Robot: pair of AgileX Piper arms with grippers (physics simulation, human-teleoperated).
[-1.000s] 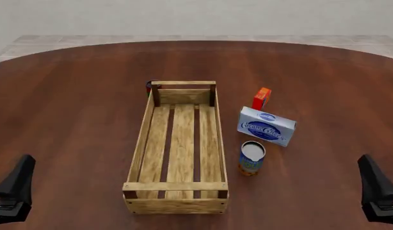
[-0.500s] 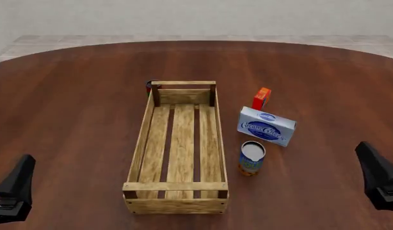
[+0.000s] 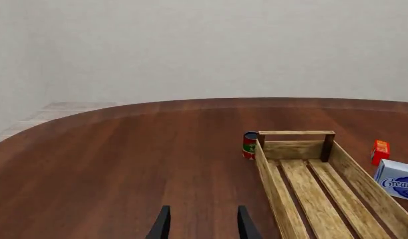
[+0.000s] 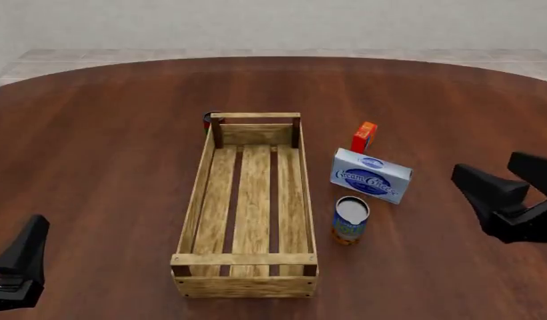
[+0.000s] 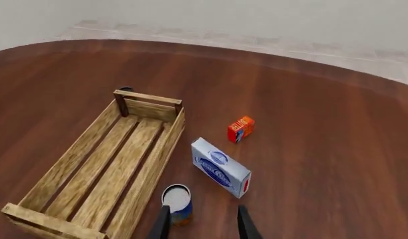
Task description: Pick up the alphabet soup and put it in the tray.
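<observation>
Beside the slatted wooden tray stands the cylindrical alphabet soup.

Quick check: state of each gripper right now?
Left gripper: jaws open, holding nothing, over bare brown wooden table.
Right gripper: jaws open, holding nothing, near the small cylindrical silver-topped alphabet soup can.

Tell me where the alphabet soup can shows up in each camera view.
Front view: alphabet soup stands upright right of the tray, near its front end.
Right wrist view: alphabet soup, beside the tray.
Left wrist view: not in it.
Shared landmark: the tray.
</observation>
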